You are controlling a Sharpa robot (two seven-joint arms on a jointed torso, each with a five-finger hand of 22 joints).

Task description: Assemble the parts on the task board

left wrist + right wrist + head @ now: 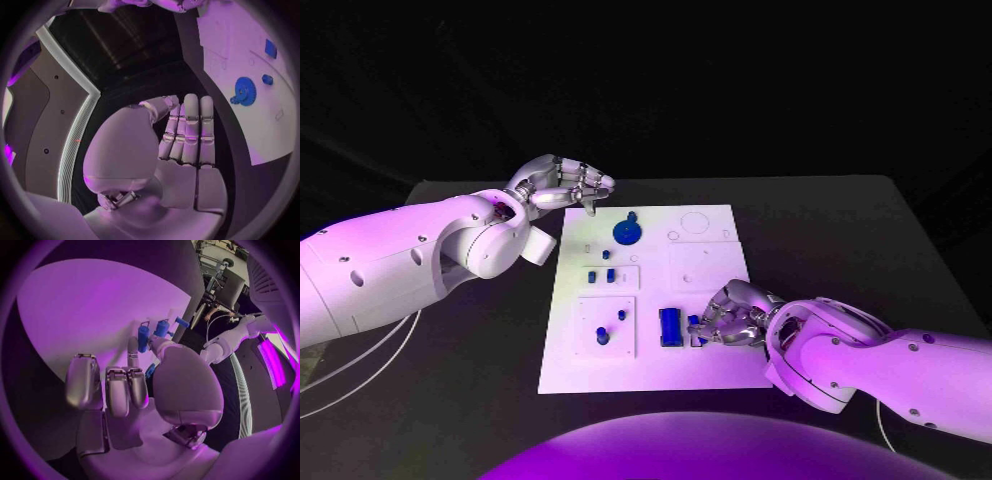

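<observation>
Right hand [733, 318] is down at the near right part of the task board [711, 370], fingers curled in over the board surface. The right wrist view shows a small blue part [150, 371] tucked between thumb and fingers [133, 352], so the hand is pinching it, though most of the piece is hidden. Just beside that hand, toward the board's middle, lies a blue rectangular block [671, 327], flat on the white plate.

Out from there — a raised square panel on the board's near left carries 2 small blue pegs [603, 335], one close to the panel's near edge, the other a little further in. Beyond it, 2 more short blue pieces [600, 276] stand side by side in a smaller panel.

Over to the left hand [563, 184]: it hangs above the table just off the far left corner of the board, holding nothing. In the left wrist view its fingers [190, 131] are straight and pressed together beside the thumb; in the head view they look bent at the knuckles — empty either way. Near it, at the far end of the board, sits a blue gear [629, 232], round and toothed, lying flat, with a small blue peg [267, 79] close by on the white surface.
</observation>
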